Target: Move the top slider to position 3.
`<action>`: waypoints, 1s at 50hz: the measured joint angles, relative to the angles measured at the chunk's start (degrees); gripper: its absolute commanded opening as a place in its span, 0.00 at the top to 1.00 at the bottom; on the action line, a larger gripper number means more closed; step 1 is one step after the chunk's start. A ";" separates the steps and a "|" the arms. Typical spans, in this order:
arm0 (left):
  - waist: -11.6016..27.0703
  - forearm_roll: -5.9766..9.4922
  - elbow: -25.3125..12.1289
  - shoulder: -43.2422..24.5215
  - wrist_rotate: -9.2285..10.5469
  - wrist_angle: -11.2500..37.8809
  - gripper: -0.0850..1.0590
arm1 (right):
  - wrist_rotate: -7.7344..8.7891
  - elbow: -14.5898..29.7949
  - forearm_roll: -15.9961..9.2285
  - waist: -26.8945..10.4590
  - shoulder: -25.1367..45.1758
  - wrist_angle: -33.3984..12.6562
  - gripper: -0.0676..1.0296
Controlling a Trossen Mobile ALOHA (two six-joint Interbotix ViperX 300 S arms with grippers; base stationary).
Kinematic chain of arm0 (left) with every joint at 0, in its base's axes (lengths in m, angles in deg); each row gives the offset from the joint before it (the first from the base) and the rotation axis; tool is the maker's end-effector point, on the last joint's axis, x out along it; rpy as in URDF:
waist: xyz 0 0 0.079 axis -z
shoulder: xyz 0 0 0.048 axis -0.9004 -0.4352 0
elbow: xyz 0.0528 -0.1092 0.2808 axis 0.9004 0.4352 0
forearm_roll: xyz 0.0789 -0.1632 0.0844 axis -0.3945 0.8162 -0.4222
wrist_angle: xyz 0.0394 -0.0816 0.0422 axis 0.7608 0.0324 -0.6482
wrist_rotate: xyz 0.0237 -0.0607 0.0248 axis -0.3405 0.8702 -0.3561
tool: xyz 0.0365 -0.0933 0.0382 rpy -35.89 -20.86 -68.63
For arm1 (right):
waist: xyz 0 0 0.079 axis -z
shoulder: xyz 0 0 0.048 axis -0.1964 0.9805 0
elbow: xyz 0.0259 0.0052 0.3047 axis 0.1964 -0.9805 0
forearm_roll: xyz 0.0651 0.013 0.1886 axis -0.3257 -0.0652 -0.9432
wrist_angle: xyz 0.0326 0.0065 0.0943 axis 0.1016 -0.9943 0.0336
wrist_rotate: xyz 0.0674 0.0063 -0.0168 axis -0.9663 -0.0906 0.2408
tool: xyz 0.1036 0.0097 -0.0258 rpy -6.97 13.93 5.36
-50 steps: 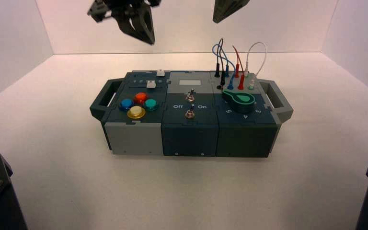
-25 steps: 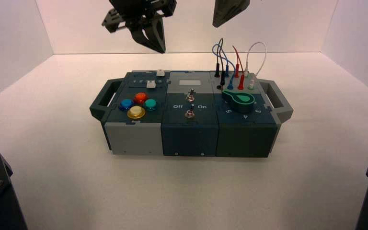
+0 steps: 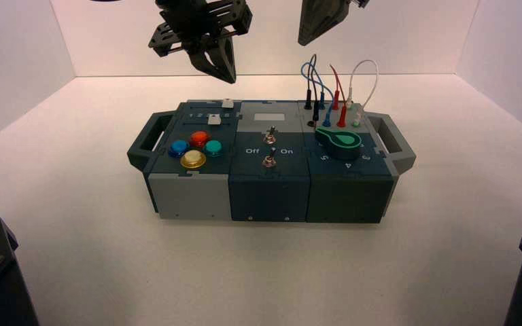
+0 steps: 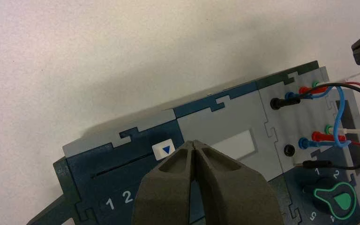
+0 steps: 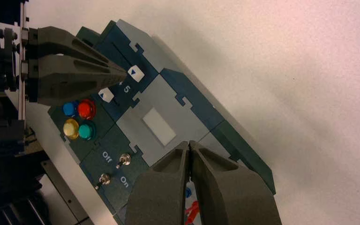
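The top slider [image 3: 228, 103] is a small white square knob in the back row of the box's left dark-blue panel. In the left wrist view its knob [image 4: 164, 149] bears a blue triangle and stands at the slot's end beside the grey middle panel. Numerals 1 and 2 show below the slot; position 3 is hidden behind my fingers. My left gripper [image 3: 230, 78] is shut and empty, hovering above and behind the knob, its tips [image 4: 194, 143] just beside it. It also shows in the right wrist view [image 5: 122, 72]. My right gripper [image 3: 302, 41] is shut and empty, raised above the wires.
A second white slider knob [image 3: 213, 119] sits in front of the top one. Several coloured round buttons [image 3: 194, 149], two toggle switches [image 3: 269, 138], a green rotary knob [image 3: 340, 141] and plugged wires [image 3: 333, 95] fill the box. The box has handles [image 3: 146, 136] at both ends.
My left gripper has moved right and down toward the back of the box's left panel. The right gripper has barely moved. The slider knobs have not moved.
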 measured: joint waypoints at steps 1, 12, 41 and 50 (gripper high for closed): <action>-0.09 0.00 0.00 0.09 -0.09 0.00 0.95 | 0.09 0.00 0.00 0.00 0.00 0.00 0.96; 0.00 0.00 0.00 -0.18 -0.09 0.00 0.95 | 0.00 1.05 -0.26 0.00 0.88 -0.70 0.96; 0.00 0.00 0.00 -0.79 -0.26 -0.26 0.95 | 0.00 1.32 -0.26 0.00 1.93 -1.32 0.96; 0.00 0.00 0.00 -0.88 -0.26 -0.35 0.95 | 0.09 1.49 -0.70 0.00 2.37 -2.29 0.96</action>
